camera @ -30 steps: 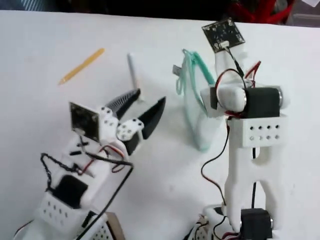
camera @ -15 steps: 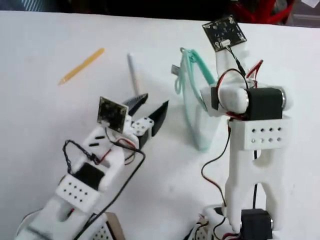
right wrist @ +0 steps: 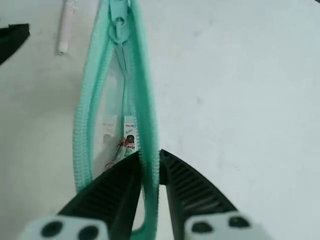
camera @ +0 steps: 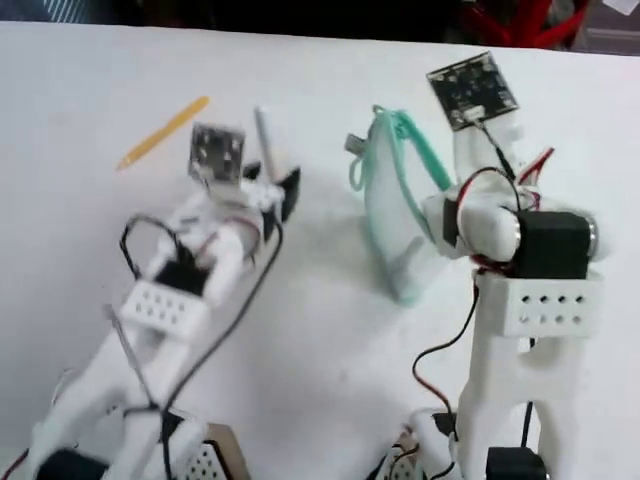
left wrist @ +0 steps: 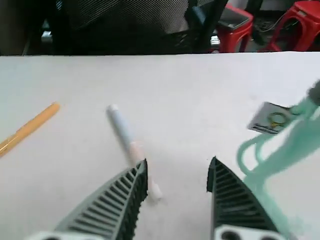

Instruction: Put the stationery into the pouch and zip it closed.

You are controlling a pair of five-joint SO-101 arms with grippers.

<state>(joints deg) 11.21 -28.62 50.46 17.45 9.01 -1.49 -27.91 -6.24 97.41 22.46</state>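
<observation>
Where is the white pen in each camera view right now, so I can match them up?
High view: the white pen lies between the yellow pencil and the pouch, its near end at the left gripper.
Left wrist view: the pen lies just ahead of the open fingers, one end beside a finger.
Right wrist view: the pen lies beside the pouch's far end.
Shared landmark: the teal pouch.

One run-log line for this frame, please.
left gripper: jaws open at end of white pen | right gripper: jaws shut on pouch rim, pouch unzipped | orange pen: on table | both pens outside pouch
</observation>
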